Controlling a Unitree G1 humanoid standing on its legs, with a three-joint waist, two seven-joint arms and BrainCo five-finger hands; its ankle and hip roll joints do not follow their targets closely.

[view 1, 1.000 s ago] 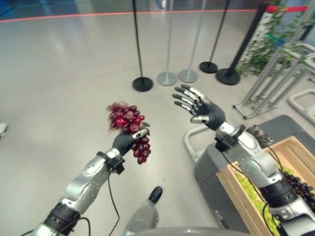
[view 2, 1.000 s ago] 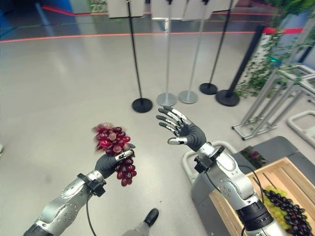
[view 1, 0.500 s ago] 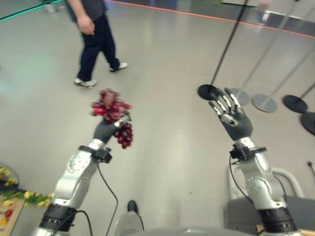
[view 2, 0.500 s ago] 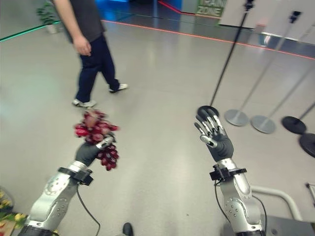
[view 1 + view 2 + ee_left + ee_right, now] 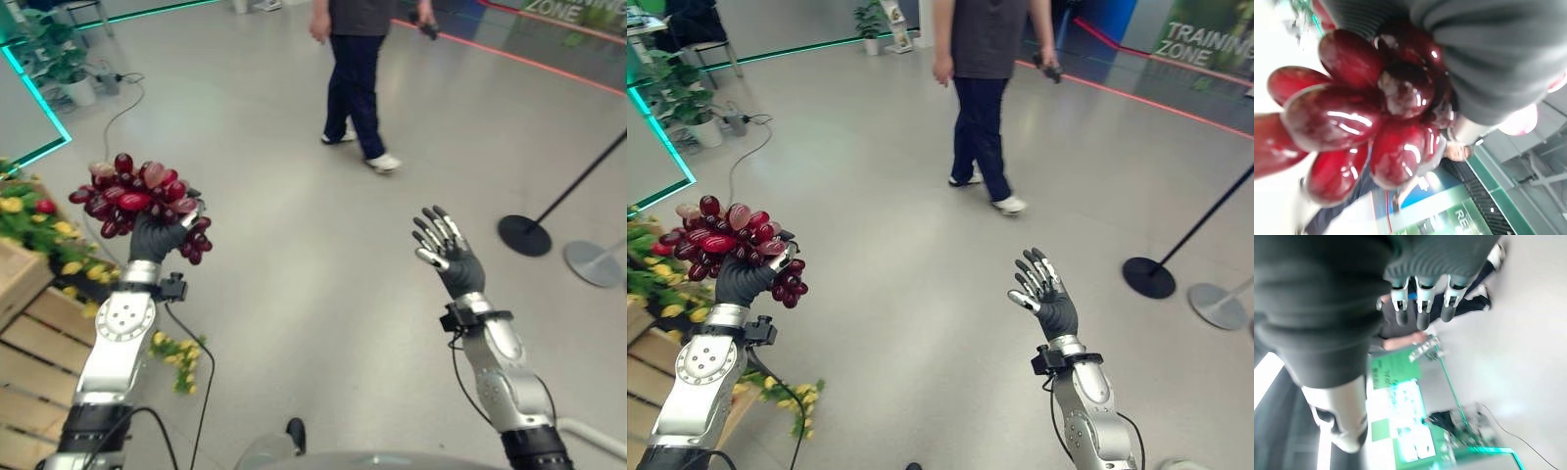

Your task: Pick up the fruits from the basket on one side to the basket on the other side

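Hanging in the air above the floor, a bunch of red grapes (image 5: 137, 201) is held up in the left hand (image 5: 152, 238), whose fingers are curled round it. The grapes look soft, smooth and easily squashed or pulled off, so a gentle hold near the stem is judged best. The right hand (image 5: 453, 260) is spread out and holds nothing. A wooden crate (image 5: 24, 333) with flowers is seen at the left. A person (image 5: 987, 78) is walking past.

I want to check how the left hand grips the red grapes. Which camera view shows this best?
The left eye view shows it best: the left hand is curled round the whole bunch of red grapes, held up in the air. The right eye view shows much the same. The left wrist view shows a few grapes from very close, not the grip.
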